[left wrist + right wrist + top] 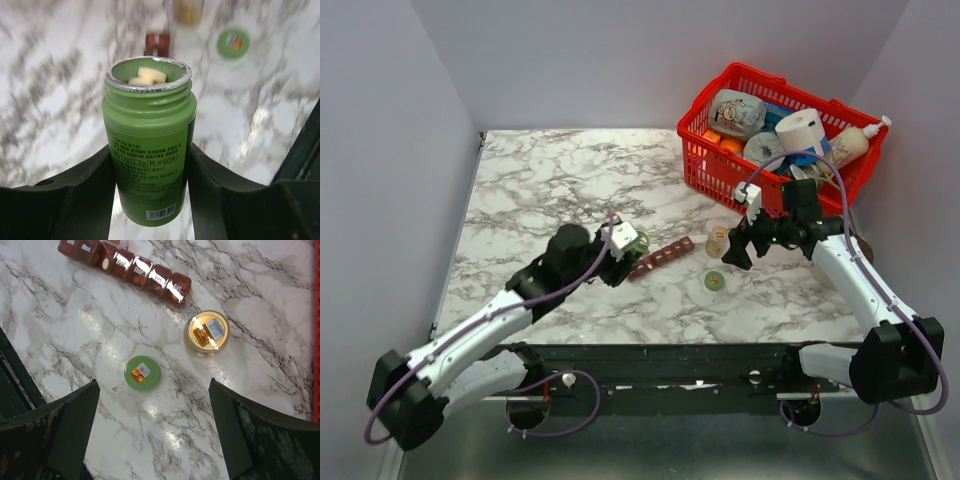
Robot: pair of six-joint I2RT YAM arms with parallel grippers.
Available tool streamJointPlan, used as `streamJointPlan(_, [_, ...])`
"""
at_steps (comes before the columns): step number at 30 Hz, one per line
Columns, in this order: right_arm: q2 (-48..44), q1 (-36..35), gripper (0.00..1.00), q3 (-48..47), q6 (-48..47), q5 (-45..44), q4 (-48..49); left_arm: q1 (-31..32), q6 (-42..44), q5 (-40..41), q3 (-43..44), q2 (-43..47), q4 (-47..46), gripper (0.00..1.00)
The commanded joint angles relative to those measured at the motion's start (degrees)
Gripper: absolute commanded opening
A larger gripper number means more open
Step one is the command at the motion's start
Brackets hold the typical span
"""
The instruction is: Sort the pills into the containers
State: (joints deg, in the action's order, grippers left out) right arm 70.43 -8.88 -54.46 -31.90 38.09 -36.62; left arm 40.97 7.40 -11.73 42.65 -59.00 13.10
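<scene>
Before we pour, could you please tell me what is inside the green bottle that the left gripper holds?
The green bottle, uncapped in the left gripper, shows a few pale yellow tablets near its mouth. Its opaque wall hides how many lie below them.

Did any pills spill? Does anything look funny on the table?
No spill. The pills sit inside the open green bottle held by the left gripper. The only odd bit is a green cap, lying alone on the marble table.
</scene>
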Motion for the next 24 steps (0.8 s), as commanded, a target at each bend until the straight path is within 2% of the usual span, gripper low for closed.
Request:
streamJointPlan(1, [1.3,0.4,1.0,-0.6,-0.7,-0.6,-0.2,-0.1,-2.2,-6.5,-15.8,16.8,-40.3,0.0])
streamJointPlan(5, [2.3,0.4,1.0,-0.6,-0.9,0.0,-0.2,-0.2,-4.6,-9.4,-17.5,19.7,-42.4,0.0])
streamJointPlan(8, [3.0,0.4,1.0,-0.7,-0.8,0.0,-0.2,-0.3,-7.1,-10.3,-19.1,19.9,-48.8,0.0])
streamJointPlan(9, [3.0,0.4,1.0,-0.6,-0.9,-0.1,-0.2,-0.6,-10.5,-11.6,-19.6,19.6,-51.0,0.0])
streamJointPlan(10, [3.0,0.4,1.0,-0.6,-1.0,-0.2,-0.2,-1.4,-13.3,-13.4,-20.4,18.7,-60.3,0.0])
streamJointPlan(11, [3.1,0.4,1.0,-0.5,-1.0,-0.4,-0.2,-2.4,-16.5,-15.1,-20.9,17.9,-64.3,0.0])
streamJointPlan(12, [3.3,0.4,1.0,-0.6,-1.0,-0.4,-0.2,-2.8,-20.7,-18.1,-20.5,16.9,-66.5,0.0])
streamJointPlan(15, [3.4,0.4,1.0,-0.7,-1.1,-0.3,-0.2,-7.9,-34.9,-22.1,-21.0,11.1,-84.1,0.0])
streamJointPlan(16, [3.5,0.4,1.0,-0.7,-1.1,-0.3,-0.3,-9.3,-46.8,-24.5,-20.6,6.5,-95.3,0.0])
streamJointPlan(17, [3.5,0.4,1.0,-0.7,-1.1,-0.2,-0.3,-10.3,-51.1,-25.1,-18.8,4.4,-99.2,0.0])
streamJointPlan(19, [3.5,0.4,1.0,-0.6,-1.1,-0.2,-0.3,-11.6,-60.5,-25.1,-16.2,0.8,-103.8,0.0])
streamJointPlan(22, [3.5,0.4,1.0,-0.7,-1.1,-0.4,-0.4,-13.4,-67.6,-25.9,-8.9,-2.9,-105.6,0.0])
streamJointPlan(23, [3.5,0.4,1.0,-0.6,-1.1,-0.4,-0.4,-14.0,-74.7,-25.9,-5.2,-4.1,-106.6,0.0])
streamJointPlan(24, [3.5,0.4,1.0,-0.6,-1.1,-0.3,-0.4,-14.6,-78.2,-25.8,-3.3,-5.3,-108.0,0.0])
